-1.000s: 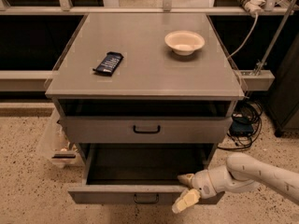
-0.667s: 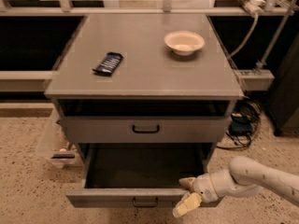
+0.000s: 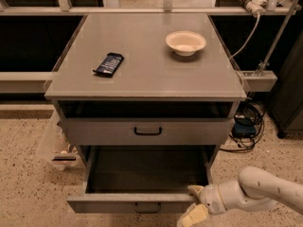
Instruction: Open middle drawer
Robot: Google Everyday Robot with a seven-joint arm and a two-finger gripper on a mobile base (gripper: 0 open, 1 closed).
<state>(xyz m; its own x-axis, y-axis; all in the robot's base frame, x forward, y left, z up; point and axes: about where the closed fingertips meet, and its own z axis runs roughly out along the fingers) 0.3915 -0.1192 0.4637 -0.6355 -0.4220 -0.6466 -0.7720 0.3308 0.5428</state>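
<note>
The middle drawer (image 3: pixel 109 203) stands pulled well out beneath the closed upper drawer (image 3: pixel 99 132) (each has a small black centre handle). The gripper (image 3: pixel 188 205) is at the open drawer's front right corner, its jaws spread apart and released, grasping nothing. On the grey counter (image 3: pixel 142 37) lie a white bowl (image 3: pixel 185 42) and a black packet (image 3: pixel 109 64), well apart.
</note>
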